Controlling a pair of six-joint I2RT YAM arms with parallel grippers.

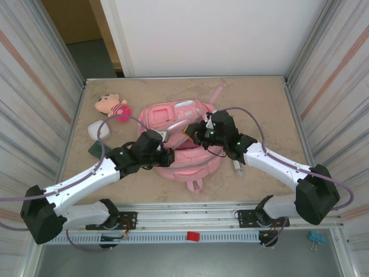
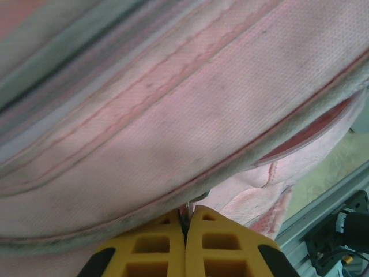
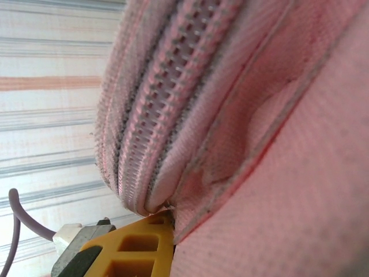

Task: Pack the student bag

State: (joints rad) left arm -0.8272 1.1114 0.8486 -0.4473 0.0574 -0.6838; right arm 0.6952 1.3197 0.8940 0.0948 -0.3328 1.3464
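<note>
The student bag point(image 1: 173, 118), a big pink backpack with grey trim, lies in the middle of the table between both arms. My left gripper point(image 1: 169, 156) presses against its near left side. In the left wrist view the yellow fingers point(image 2: 219, 242) are shut tip to tip, and the gripper point(image 2: 185, 212) pinches a small metal zipper pull at the grey-edged seam of the bag point(image 2: 173, 115). My right gripper point(image 1: 190, 134) is on top of the bag. Close up, this gripper point(image 3: 170, 218) is shut on a fold of the bag point(image 3: 277, 144) next to a zipper point(image 3: 155, 104); fabric hides one finger.
A small plush doll point(image 1: 112, 107) lies at the back left, with a white-grey object point(image 1: 97, 130) and a dark green item point(image 1: 95, 150) nearer the left wall. A small pale item point(image 1: 236, 168) lies by the right forearm. Striped walls close in both sides.
</note>
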